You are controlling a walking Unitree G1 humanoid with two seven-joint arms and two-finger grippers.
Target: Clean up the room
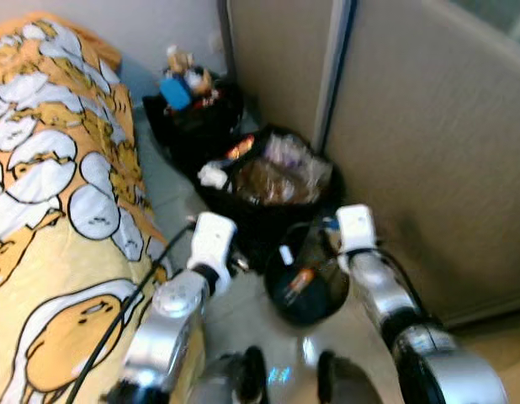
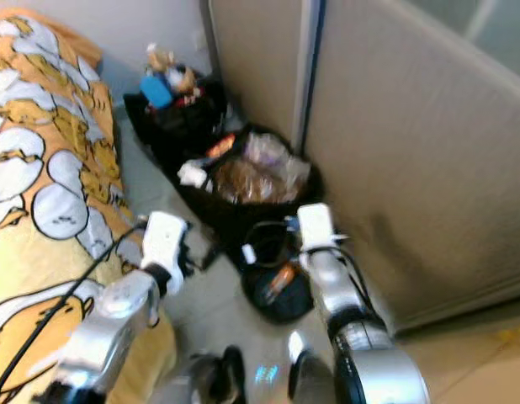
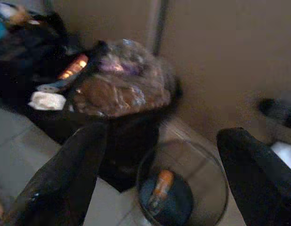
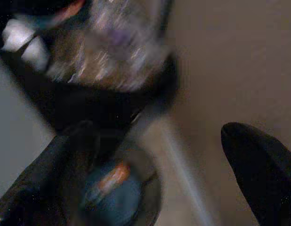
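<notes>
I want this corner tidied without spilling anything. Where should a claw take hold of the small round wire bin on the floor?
Probably at the upper rim of the small wire bin, coming down from above. It stands upright and open-topped, so one finger could go inside and one outside. The near side looks freest: the full black trash bag crowds the far side. The left claw is open above it; the right claw too.

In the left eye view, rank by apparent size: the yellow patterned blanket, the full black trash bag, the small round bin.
1. Yellow patterned blanket, largest by far.
2. Full black trash bag.
3. Small round bin, smallest, though it sits nearer the camera.
</notes>
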